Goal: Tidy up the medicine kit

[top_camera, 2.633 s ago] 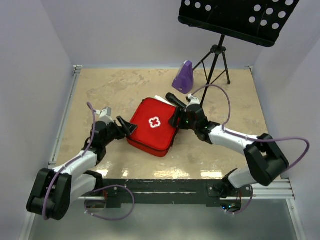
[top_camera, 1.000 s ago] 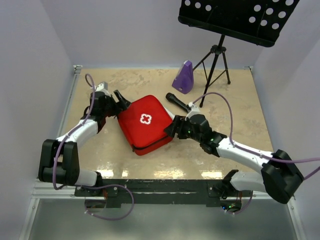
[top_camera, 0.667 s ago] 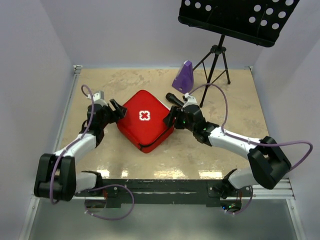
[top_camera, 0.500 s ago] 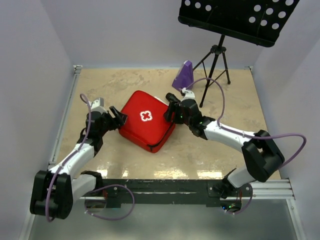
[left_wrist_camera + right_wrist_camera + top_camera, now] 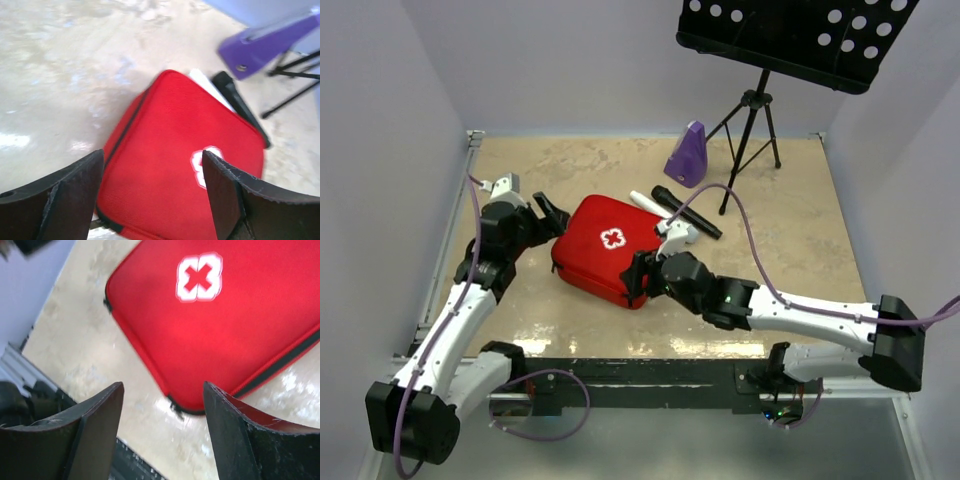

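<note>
**A:** Any writing you can read from your side?

**B:** All I can make out is the white cross emblem [image 5: 612, 238] on the medicine kit [image 5: 595, 262]. In both of my wrist views its edges are smeared.

**A:** Where does the kit sit?

**B:** Flat on the bench [image 5: 800, 260], red side up. It's shut as far as I can see, with a black zip [image 5: 277, 363] running round its edge. The purple metronome [image 5: 687, 155] stands beyond the kit's far right corner, well apart from it.

**A:** My left end effector [image 5: 548, 213]?

**B:** Fingers spread wide, gripping nothing, just beside the kit's far left corner. I cannot tell whether a fingertip touches the fabric.

**A:** And the right end effector [image 5: 636, 280]?

**B:** Also wide apart and empty, at the kit's near right edge. I can't judge contact there either.

**A:** What's hidden?

**B:** A white piece [image 5: 644, 199] pokes out from behind the kit's far right edge. Most of it shows, but I can't name it. A black stick [image 5: 687, 213] lies just beside it, and I can't say if they touch. The music stand [image 5: 790, 35] beyond the kit is cut off by the top of the overhead view. In my left wrist view the kit's near corner runs out of the picture.

**A:** Count?

**B:** One kit, one metronome, one stand, one black stick, one white piece, two arms.
</note>
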Action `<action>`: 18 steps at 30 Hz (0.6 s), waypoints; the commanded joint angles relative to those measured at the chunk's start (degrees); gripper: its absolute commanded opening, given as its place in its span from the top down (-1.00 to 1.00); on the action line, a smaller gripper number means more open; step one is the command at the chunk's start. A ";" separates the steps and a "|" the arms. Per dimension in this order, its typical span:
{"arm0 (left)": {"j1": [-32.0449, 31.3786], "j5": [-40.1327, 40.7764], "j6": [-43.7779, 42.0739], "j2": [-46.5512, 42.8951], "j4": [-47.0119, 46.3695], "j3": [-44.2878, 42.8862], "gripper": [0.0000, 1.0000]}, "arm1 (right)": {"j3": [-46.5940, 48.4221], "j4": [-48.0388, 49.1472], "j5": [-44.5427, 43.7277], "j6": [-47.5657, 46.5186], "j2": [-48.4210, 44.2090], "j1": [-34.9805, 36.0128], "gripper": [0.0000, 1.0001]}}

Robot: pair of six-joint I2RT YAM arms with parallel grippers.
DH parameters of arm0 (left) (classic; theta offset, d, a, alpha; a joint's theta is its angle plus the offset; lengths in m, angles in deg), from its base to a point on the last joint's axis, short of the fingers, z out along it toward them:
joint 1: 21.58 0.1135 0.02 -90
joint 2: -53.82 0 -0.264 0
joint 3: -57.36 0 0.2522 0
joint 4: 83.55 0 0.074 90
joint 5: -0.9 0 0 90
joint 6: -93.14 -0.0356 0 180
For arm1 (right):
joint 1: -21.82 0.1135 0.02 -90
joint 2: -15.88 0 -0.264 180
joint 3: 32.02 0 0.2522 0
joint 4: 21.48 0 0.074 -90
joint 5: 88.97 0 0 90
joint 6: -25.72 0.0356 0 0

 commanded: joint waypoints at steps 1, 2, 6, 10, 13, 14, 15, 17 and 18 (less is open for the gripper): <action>-1.03 -14.70 3.34 0.90 -7.93 2.51 -0.61 | -2.88 -4.73 -7.66 6.04 0.37 5.52 -0.35; -2.43 -17.34 4.40 2.91 -9.79 3.22 -0.59 | -2.54 -5.69 -8.80 7.19 1.42 6.58 -0.33; -7.97 -22.46 5.73 10.73 -11.04 3.05 -0.54 | 0.27 -10.09 -13.45 12.54 5.82 12.37 -0.32; -9.21 -21.69 6.35 12.95 -13.31 5.41 -0.53 | 2.12 -13.26 -15.92 18.17 11.26 15.55 -0.32; -9.21 -18.96 6.17 13.04 -13.68 7.09 -0.53 | 2.91 -13.26 -17.15 21.34 14.43 16.43 -0.32; -9.21 -18.34 5.91 13.30 -13.68 7.53 -0.53 | 3.18 -13.17 -18.03 22.13 14.96 16.78 -0.31; -9.21 -17.64 5.82 13.47 -13.33 7.71 -0.52 | 3.44 -13.26 -18.73 23.44 15.49 16.79 -0.30; -9.21 -17.11 5.21 14.44 -12.98 8.06 -0.52 | 4.14 -13.79 -20.14 25.03 16.37 16.87 -0.30; -9.21 -17.11 5.03 14.88 -12.98 8.15 -0.51 | 4.58 -14.31 -20.84 25.73 16.90 16.79 -0.30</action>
